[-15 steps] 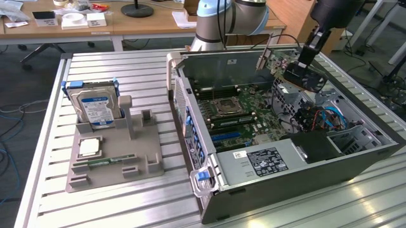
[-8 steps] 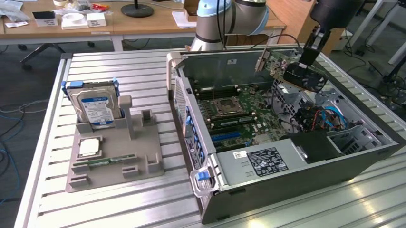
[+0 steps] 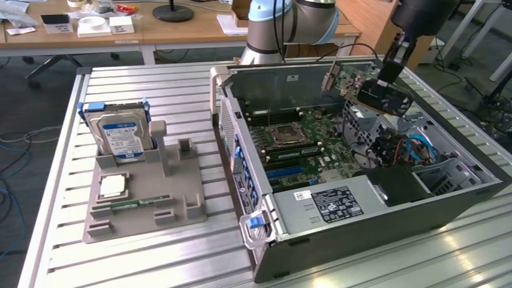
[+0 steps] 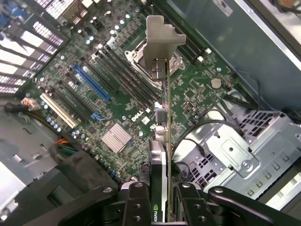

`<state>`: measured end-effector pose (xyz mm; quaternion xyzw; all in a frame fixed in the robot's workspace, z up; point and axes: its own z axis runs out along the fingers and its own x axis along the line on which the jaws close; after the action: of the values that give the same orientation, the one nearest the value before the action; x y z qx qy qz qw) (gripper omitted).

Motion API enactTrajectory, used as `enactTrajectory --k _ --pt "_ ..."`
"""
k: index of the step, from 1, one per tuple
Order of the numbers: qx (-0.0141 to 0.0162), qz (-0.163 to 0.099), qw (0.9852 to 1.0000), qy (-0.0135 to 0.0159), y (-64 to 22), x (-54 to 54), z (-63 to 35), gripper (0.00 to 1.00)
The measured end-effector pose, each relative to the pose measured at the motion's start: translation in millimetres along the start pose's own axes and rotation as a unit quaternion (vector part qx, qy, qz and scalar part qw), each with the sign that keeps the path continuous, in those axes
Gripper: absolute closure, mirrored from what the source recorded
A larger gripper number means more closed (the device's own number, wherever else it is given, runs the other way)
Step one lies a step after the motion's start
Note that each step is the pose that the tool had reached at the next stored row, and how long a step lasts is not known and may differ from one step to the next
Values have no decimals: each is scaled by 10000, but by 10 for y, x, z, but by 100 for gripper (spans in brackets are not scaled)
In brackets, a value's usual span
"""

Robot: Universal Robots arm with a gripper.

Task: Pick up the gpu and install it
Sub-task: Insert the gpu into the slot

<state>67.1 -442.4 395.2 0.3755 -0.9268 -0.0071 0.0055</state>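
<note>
Closest to the exterior camera is the open computer case (image 3: pixel 360 240), lying on its side on the slatted metal tabletop (image 3: pixel 160 90) with the motherboard (image 3: pixel 296 144) facing up. So yeah, the pincer (image 3: pixel 389 81) is clamped on the gpu (image 3: pixel 384 99) and holds it in the air over the far end of the case, toward the exterior view's right, clear of the board. From the wrist view the card is edge-on between the two black fingers (image 4: pixel 136 205), with its metal bracket (image 4: pixel 160 40) at the end away from the pincer, hanging above the motherboard. Off on the exterior view's left, well apart from the case, sits a gray holder (image 3: pixel 140 225). A blue-label hard drive (image 3: pixel 122 137) stands upright at its far end and a green memory stick (image 3: pixel 138 204) lies nearer.
</note>
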Motion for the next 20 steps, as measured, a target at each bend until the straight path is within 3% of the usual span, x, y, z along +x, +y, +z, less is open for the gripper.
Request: enactTrajectory --k 4,10,16,20 --pt "2 -334 9994 6 0 0 1 73" --pt "4 -810 9967 14 0 0 2 73" --pt "6 -1242 9923 21 0 0 3 73" --pt "8 -1541 9881 27 0 0 3 73"
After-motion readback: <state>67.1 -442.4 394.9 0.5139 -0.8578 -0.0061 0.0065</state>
